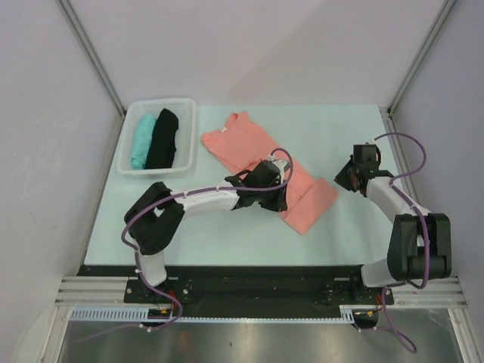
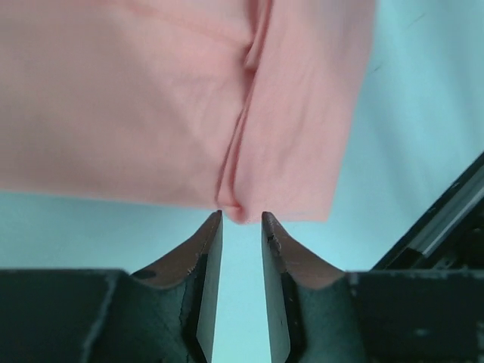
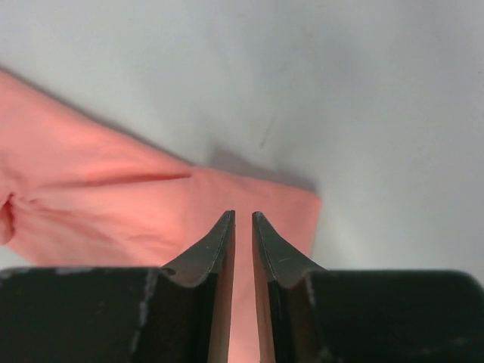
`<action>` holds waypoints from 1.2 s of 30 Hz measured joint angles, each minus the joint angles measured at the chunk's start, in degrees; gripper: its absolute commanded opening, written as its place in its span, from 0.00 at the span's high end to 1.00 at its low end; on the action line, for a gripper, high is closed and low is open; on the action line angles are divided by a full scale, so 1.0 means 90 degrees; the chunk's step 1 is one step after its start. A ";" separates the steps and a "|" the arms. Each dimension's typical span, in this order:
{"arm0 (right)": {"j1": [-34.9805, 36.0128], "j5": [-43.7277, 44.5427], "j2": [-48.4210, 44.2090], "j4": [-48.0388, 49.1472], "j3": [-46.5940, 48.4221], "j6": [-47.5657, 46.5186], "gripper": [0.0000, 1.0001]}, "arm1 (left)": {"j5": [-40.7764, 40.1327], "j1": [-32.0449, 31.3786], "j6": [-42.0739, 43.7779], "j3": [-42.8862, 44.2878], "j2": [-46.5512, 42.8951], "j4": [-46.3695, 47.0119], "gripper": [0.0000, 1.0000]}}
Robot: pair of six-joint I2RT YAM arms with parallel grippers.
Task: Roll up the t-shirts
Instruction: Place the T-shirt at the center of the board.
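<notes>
My left pincer (image 2: 240, 215) narrowly parted at folded edge of salmon-pink t-shirt (image 2: 136, 98); my right pincer (image 3: 243, 214) narrowly parted above its corner on worktop (image 3: 340, 91).

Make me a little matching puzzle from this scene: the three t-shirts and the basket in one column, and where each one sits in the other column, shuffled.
Things:
1. pink t-shirt
2. teal t-shirt
3. black t-shirt
4. white basket

Places:
A. inside the basket, on its right side
B. at the far left corner of the table
C. laid out on the table, outside the basket
D. inside the basket, on its left side

Pairs: 1-C, 2-D, 3-A, 4-B.
</notes>
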 measured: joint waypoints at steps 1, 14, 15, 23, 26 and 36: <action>0.0078 0.0005 -0.0153 -0.0019 0.0000 0.0000 0.82 | -0.0024 -0.0010 0.0012 0.0109 -0.0070 -0.0080 0.73; 0.0658 -0.0809 -0.0561 0.0061 -0.0714 0.0221 0.86 | 0.0534 -0.0294 -0.0066 0.1972 0.1003 0.0335 0.93; 0.0634 -0.0913 -0.0486 0.0124 -0.0816 0.0231 0.87 | 0.0566 -0.0301 -0.0078 0.2089 0.1212 0.0381 0.94; 0.0430 -0.1280 0.0172 0.0517 -0.1132 0.0265 0.87 | 0.0466 -0.0306 -0.0194 0.2322 0.2402 0.0493 1.00; 0.0386 -0.1280 0.0143 0.0542 -0.1134 0.0260 0.87 | 0.0440 -0.0304 -0.0238 0.2368 0.2448 0.0544 1.00; 0.0605 -0.1088 -0.0809 0.0403 -0.1154 0.0248 0.86 | 0.0223 -0.0335 -0.0279 0.1940 0.1967 0.0525 0.84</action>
